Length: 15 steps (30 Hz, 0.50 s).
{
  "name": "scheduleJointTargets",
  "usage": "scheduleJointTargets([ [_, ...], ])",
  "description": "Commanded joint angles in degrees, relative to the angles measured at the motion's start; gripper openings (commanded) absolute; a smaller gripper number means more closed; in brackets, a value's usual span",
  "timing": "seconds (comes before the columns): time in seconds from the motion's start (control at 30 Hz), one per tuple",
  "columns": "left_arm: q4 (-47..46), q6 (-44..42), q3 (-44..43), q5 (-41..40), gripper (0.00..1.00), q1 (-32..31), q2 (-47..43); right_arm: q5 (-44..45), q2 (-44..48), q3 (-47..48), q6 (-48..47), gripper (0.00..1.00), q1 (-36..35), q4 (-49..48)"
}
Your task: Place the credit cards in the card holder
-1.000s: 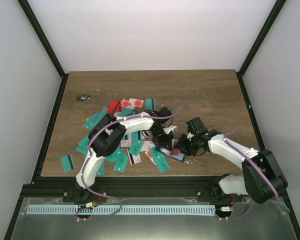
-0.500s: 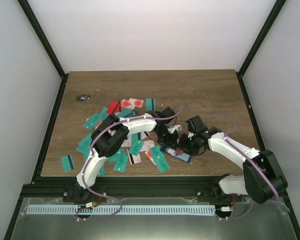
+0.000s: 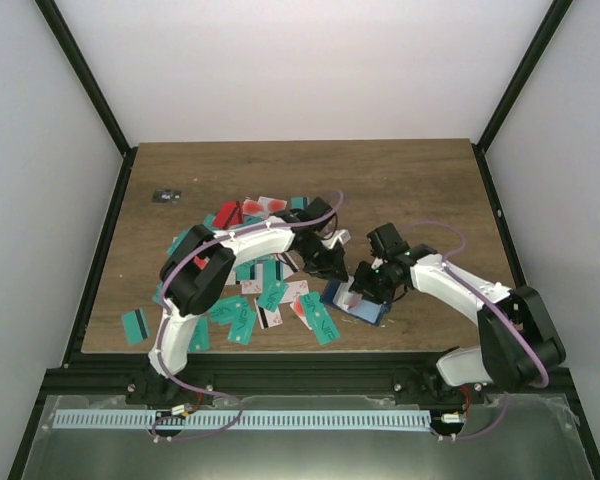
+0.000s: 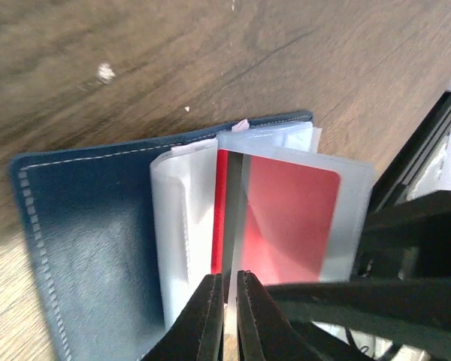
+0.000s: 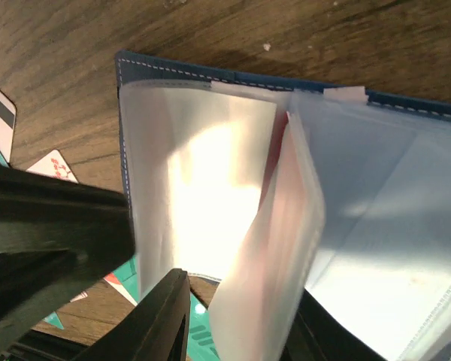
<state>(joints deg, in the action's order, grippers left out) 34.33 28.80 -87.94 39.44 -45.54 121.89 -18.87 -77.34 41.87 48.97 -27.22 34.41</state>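
The navy card holder (image 3: 372,312) lies open near the table's front, its clear sleeves fanned out. In the left wrist view its cover (image 4: 83,241) is on the left and a red card (image 4: 293,218) sits inside one sleeve. My left gripper (image 4: 231,280) is nearly shut and empty, just above the holder. It also shows in the top view (image 3: 332,265). My right gripper (image 5: 237,293) is open, its jaws either side of a raised sleeve with red inside. It also shows in the top view (image 3: 363,290). Loose credit cards (image 3: 245,315) lie scattered to the left.
A small black-grey object (image 3: 165,196) lies at the far left of the table. Teal and white-red cards (image 5: 199,331) lie right beside the holder under my right gripper. The black frame rail (image 3: 280,370) runs along the near edge.
The left gripper has moved up at the holder. The left arm's elbow has swung left. More of the holder's blue cover and sleeves shows now.
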Motion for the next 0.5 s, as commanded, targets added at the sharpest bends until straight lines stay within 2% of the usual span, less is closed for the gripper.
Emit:
scheduleJointTargets([
  [0.0,-0.9,1.55,2.02,1.51,0.09,2.54,-4.32,-0.23,-2.56,4.21,-1.22,0.32,-0.52,1.35],
  [0.13,-0.36,1.3,4.4,1.39,0.11,5.85,-8.09,-0.36,-6.6,8.42,-1.71,0.34,-1.54,2.77],
  [0.23,-0.05,0.49,7.25,0.45,0.11,8.76,-11.69,-0.25,-11.78,13.42,-2.17,0.4,-3.45,4.82],
  [0.47,2.83,-2.12,17.94,-8.71,0.14,16.27,-24.42,-2.38,-21.44,29.73,-5.09,0.53,-8.45,7.75],
])
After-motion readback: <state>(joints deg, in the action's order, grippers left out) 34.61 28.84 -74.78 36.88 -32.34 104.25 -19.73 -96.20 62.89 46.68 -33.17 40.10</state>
